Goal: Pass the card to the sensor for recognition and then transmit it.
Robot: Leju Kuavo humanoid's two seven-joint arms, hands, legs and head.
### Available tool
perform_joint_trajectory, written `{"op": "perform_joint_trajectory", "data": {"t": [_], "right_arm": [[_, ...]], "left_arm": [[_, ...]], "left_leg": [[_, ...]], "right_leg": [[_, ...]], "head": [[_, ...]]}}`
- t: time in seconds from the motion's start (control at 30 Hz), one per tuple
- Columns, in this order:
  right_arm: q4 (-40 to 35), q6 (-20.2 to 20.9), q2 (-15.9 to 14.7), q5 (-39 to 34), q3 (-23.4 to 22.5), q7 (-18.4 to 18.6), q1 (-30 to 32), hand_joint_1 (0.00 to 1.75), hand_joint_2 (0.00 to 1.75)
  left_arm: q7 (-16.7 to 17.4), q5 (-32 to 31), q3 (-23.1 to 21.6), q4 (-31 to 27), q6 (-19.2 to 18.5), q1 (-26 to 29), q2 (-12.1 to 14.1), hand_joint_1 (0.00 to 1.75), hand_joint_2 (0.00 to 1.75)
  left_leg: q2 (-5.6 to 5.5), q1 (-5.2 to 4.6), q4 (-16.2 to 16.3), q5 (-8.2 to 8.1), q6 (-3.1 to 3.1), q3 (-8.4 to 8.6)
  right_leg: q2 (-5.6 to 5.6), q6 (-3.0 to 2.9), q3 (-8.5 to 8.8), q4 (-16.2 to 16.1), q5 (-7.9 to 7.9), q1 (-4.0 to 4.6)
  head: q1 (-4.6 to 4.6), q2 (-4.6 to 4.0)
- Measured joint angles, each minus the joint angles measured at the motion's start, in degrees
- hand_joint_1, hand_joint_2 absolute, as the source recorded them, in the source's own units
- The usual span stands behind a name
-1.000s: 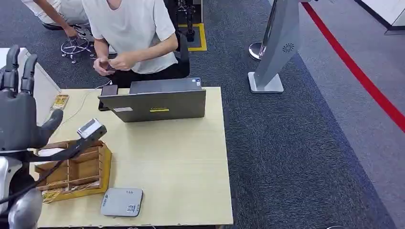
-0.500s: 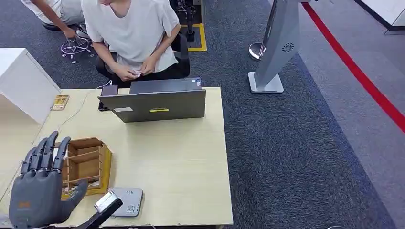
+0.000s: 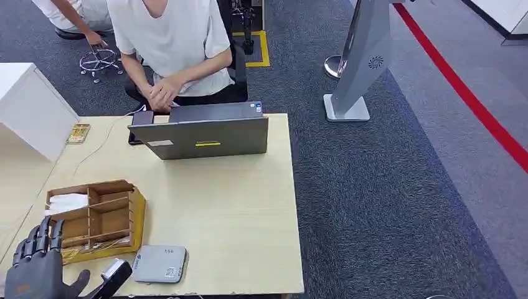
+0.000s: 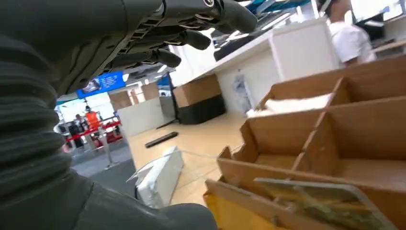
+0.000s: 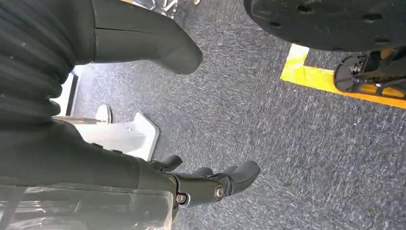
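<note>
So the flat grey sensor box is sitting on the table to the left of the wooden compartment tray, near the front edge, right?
Not quite. The flat grey sensor box does sit near the front edge of the light wooden table, but it lies to the right of the wooden compartment tray, not the left. The head view shows this.

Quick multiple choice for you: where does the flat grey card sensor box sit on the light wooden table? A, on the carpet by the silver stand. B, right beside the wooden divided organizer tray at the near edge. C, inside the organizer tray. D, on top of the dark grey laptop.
B: the flat grey card sensor box lies on the light wooden table at its near edge, just beside the wooden divided organizer tray, well short of the dark grey laptop.
</note>
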Motion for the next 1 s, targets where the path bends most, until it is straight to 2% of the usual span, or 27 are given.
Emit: {"op": "perform_joint_trajectory", "data": {"t": [0.13, 0.33, 0.6, 1.0], "right_arm": [[0.0, 0.55, 0.0, 1.07, 0.0, -0.07, -0.01, 0.0, 1.75], [0.02, 1.24, 0.0, 2.9, -0.02, -1.24, -0.1, 0.0, 1.75], [0.42, 1.57, 0.0, 4.57, -0.09, -3.13, -0.51, 0.0, 1.75], [0.59, 1.66, 0.0, 4.57, -0.11, -3.28, -0.69, 0.0, 1.75]], "left_arm": [[1.63, 0.0, 1.88, 2.49, 0.7, -0.62, -0.28, 0.0, 1.75], [4.31, -0.02, 1.83, 5.35, 1.46, -2.22, 0.35, 0.0, 1.75], [7.76, -0.02, -1.38, 8.63, 0.81, -4.85, 2.38, 0.0, 1.75], [8.17, -0.02, -4.46, 10.6, -1.62, -6.75, 2.76, 0.0, 1.75]], "left_leg": [[-0.01, 0.0, 0.0, 0.0, 0.0, 0.0], [-0.02, 0.0, 0.0, 0.01, 0.0, 0.01], [-0.01, 0.0, 0.0, 0.05, 0.0, 0.03], [-0.02, -0.01, 0.0, 0.05, -0.01, 0.03]], "right_leg": [[-0.04, 0.0, 0.0, 0.0, 0.0, 0.0], [-0.04, -0.01, 0.01, 0.0, 0.01, 0.0], [-0.03, 0.0, 0.01, 0.0, 0.03, 0.0], [-0.03, 0.0, 0.0, 0.0, 0.03, 0.0]], "head": [[0.0, 0.0], [0.0, 0.0], [0.0, 0.0], [0.02, 0.0]]}}
